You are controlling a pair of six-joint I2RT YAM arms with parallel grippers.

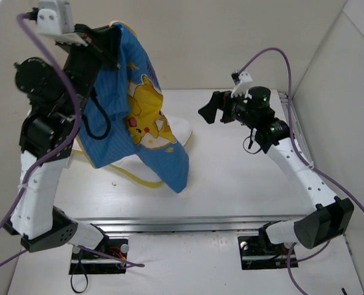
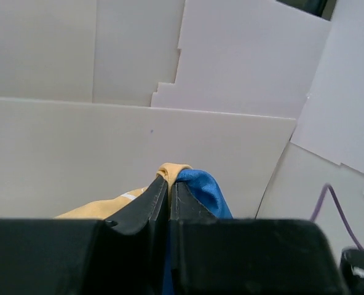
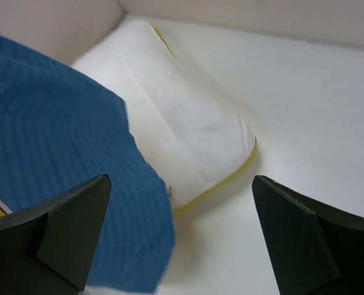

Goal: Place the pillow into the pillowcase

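Note:
My left gripper [image 1: 110, 44] is raised high at the far left and shut on the top edge of the pillowcase [image 1: 146, 117]. The case hangs down to the table, blue face with the yellow cartoon showing. In the left wrist view the closed fingertips [image 2: 160, 196] pinch the pillowcase [image 2: 201, 187], blue on one side and yellow-orange on the other. The white pillow [image 1: 181, 128] lies on the table under and behind the cloth, mostly hidden, its yellow piping [image 1: 140, 178] showing in front. My right gripper [image 1: 208, 109] hovers open just right of the cloth, holding nothing. In its view, the right gripper [image 3: 182, 206] faces the pillow [image 3: 188, 126] and pillowcase [image 3: 59, 153].
White walls close in the table at the back [image 1: 231, 43] and on the right [image 1: 336, 92]. A metal rail [image 1: 200, 225] runs along the near edge by the arm bases. Purple cables [image 1: 280, 58] loop above both arms.

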